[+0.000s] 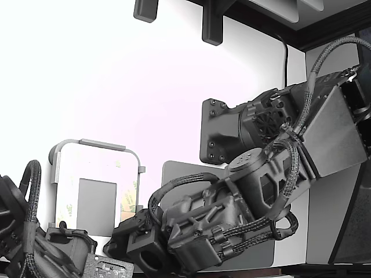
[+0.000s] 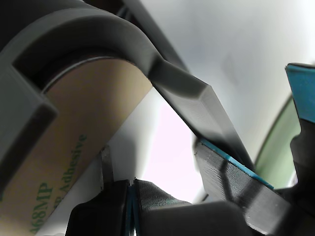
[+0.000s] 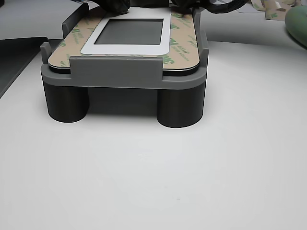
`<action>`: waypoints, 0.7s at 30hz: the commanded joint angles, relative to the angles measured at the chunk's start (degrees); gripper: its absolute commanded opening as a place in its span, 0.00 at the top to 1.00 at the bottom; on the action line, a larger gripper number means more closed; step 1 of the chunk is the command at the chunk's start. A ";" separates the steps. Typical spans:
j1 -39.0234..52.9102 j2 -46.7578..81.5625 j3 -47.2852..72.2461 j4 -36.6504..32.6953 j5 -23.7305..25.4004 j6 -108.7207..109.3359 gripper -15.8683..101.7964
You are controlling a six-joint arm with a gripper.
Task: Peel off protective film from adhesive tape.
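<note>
Right up against the wrist lens sits the grey fixture [image 2: 74, 29], its curved corner wall wrapping a rounded corner of the part; under that wall lies the protective film [image 2: 93, 118], tan with green lettering, flat on the part and not lifted anywhere I can see.

From the other view the film [image 3: 184, 45] runs as a tan border round the white plate [image 3: 129, 49], which frames a grey square patch [image 3: 132, 31]; the whole part rests in the fixture [image 3: 120, 74] on two round legs, on the white table [image 3: 153, 167]; the strip's long side runs from six toward twelve o'clock, away from that camera.

The gripper [image 2: 162, 167] comes in at the far end, around twelve o'clock in the other view; in the wrist view the film corner lies toward ten o'clock from the fingertips; the teal-padded fingertips [image 2: 231, 160] are closed together; they hold nothing, and I cannot tell whether a tip touches the part.

In the exterior view the arm [image 1: 278, 168] reaches down toward seven o'clock, its head beside the fixture [image 1: 95, 145]; my guess is the approach to the corner is under way, peeling not yet begun.
</note>
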 commanded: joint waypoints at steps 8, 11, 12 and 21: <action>0.00 1.05 -3.34 2.46 0.35 0.88 0.96; 0.00 1.05 -4.04 3.34 0.35 0.88 0.96; 0.00 1.05 -4.13 3.43 0.35 0.88 0.96; -0.44 0.97 -3.96 3.08 0.00 -0.62 0.96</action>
